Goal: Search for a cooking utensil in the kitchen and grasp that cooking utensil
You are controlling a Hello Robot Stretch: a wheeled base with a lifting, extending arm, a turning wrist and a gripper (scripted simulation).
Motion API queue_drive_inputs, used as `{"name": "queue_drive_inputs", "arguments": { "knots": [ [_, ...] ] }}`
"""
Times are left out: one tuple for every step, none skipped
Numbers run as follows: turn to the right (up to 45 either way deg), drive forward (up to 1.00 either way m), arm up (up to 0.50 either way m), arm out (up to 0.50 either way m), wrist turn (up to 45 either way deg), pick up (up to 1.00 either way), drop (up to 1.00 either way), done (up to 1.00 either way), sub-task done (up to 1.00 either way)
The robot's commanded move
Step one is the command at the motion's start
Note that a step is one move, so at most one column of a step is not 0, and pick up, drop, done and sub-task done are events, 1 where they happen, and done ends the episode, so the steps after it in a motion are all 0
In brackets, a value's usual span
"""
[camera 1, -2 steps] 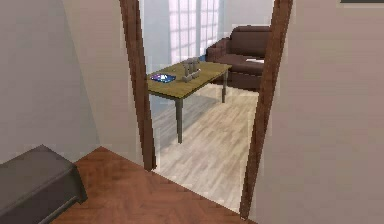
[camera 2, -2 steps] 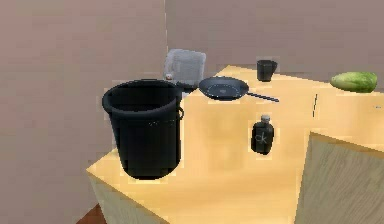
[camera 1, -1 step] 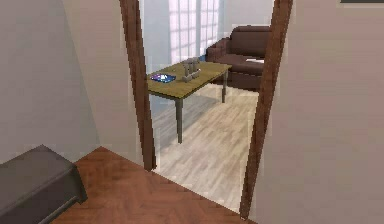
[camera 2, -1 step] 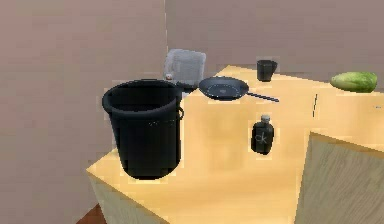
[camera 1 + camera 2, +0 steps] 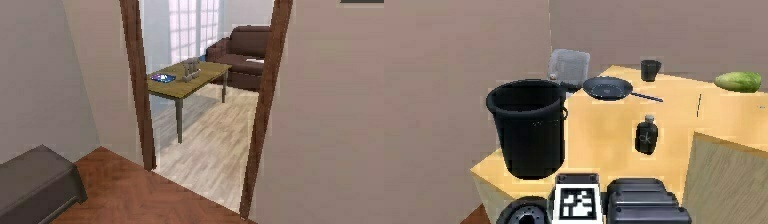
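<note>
Forward view: a dark-framed doorway, with a table and a sofa beyond it. Arm side view: the gripper sits just below the black bin, cut off at the bottom edge. I can't tell how its fingers stand or whether it holds anything. The dark pan lies on the counter, up and right of the bin.

matt dark pan, pale wood counter

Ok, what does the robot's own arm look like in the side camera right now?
At the arm side view's bottom edge: a white square tag with black marks, a dark ribbed block of the arm right of it, and left of it a dark rounded part, likely the end effector's body.
</note>
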Motion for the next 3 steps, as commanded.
{"name": "queue_drive_inputs", "arguments": {
  "knots": [
    [0.0, 0.0, 0.0, 0.16, 0.0, 0.0, 0.0, 0.0, 0.0],
    [0.0, 0.0, 0.0, 0.0, 45.0, 0.0, 0.0, 0.0, 0.0],
    [0.0, 0.0, 0.0, 0.0, 45.0, 0.0, 0.0, 0.0, 0.0]
  ]
}}
